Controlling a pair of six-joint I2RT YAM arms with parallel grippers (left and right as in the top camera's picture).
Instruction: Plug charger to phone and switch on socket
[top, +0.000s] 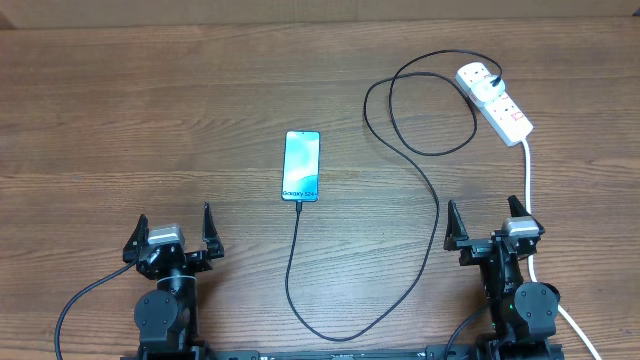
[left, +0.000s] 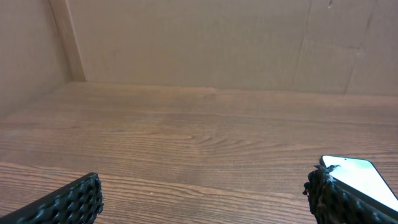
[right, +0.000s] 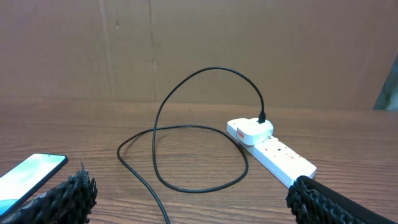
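Observation:
The phone (top: 301, 165) lies flat mid-table with its teal screen lit; it also shows in the left wrist view (left: 360, 177) and the right wrist view (right: 28, 174). The black charger cable (top: 432, 190) runs from the phone's near end, where its tip sits at the phone's edge, loops round and ends at a white plug (top: 477, 76) in the socket (top: 497, 103). The cable (right: 186, 124) and socket (right: 273, 152) show in the right wrist view. My left gripper (top: 171, 235) (left: 202, 199) is open and empty near the front edge. My right gripper (top: 487, 227) (right: 189, 196) is open and empty.
A thick white lead (top: 528, 180) runs from the socket down past my right arm to the front edge. Brown cardboard walls (left: 186, 43) stand at the back and left of the wooden table (top: 150, 120).

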